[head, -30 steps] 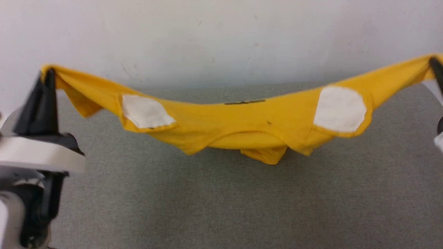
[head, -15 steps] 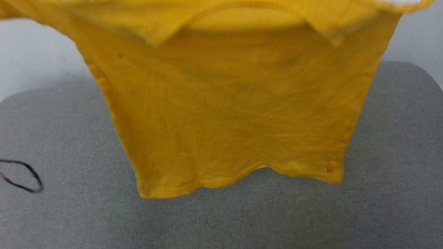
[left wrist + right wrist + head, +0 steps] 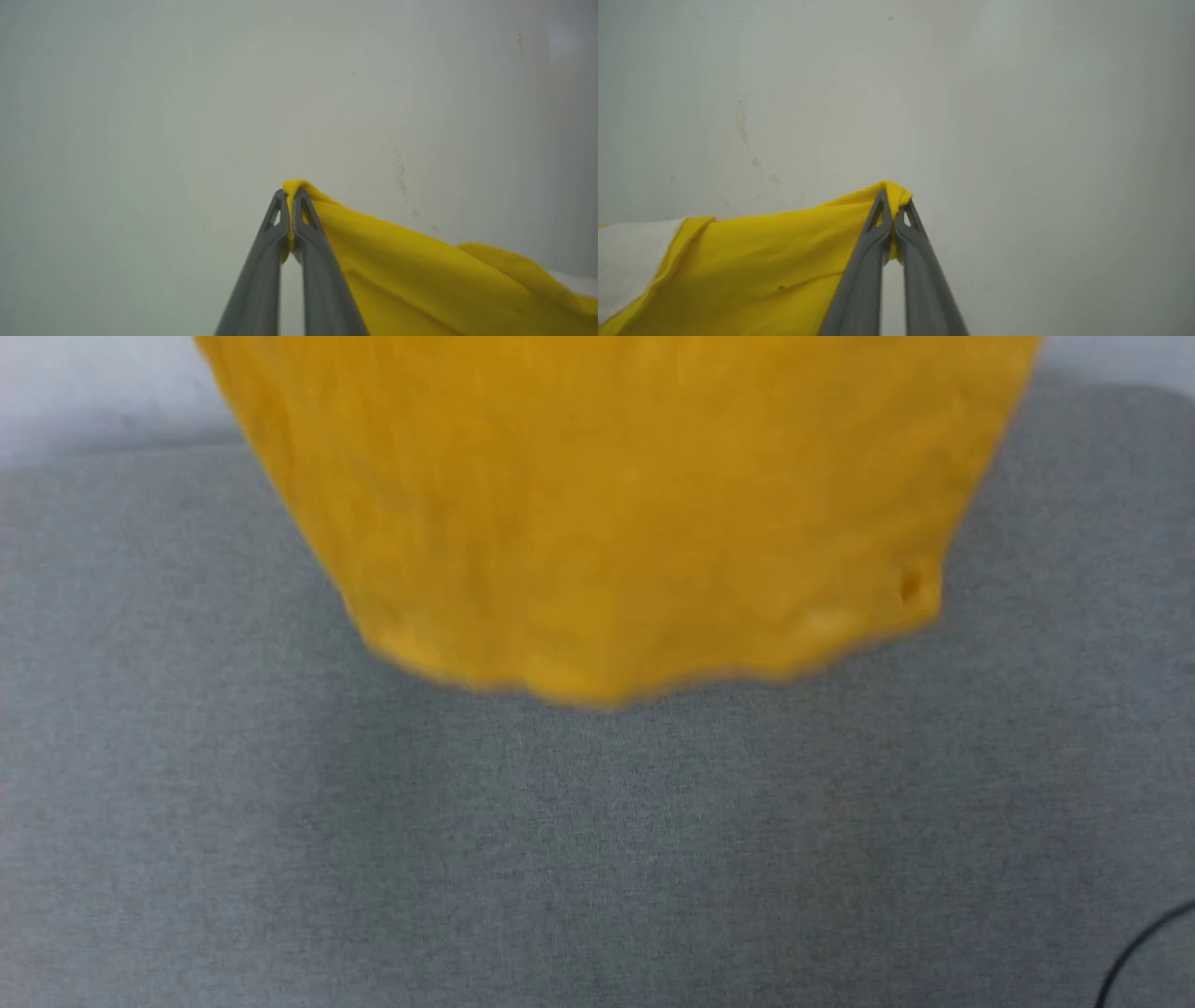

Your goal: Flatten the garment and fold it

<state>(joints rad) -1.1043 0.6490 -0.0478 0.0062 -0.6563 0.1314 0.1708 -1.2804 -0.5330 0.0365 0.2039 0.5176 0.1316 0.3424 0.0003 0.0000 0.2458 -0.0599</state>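
Observation:
The garment (image 3: 616,513), a bright yellow T-shirt, hangs in the air with its plain side toward the head camera. Its blurred bottom hem floats above the grey table (image 3: 597,859). My left gripper (image 3: 292,196) is shut on a pinched fold of the yellow cloth (image 3: 420,270), which trails down to the right. My right gripper (image 3: 893,198) is shut on another pinched fold; the cloth (image 3: 761,261) runs off to the left, where a white sleeve patch (image 3: 626,261) shows. Both grippers point at a pale wall.
The grey fabric-covered table spreads under the hanging shirt. A pale wall (image 3: 93,392) stands behind it. A thin black cable (image 3: 1148,943) curves in at the lower right corner of the head view.
The shirt, stretched low between both grippers a second ago, now hangs high; its hem sits higher in view than half a second ago. The head view has shifted too.

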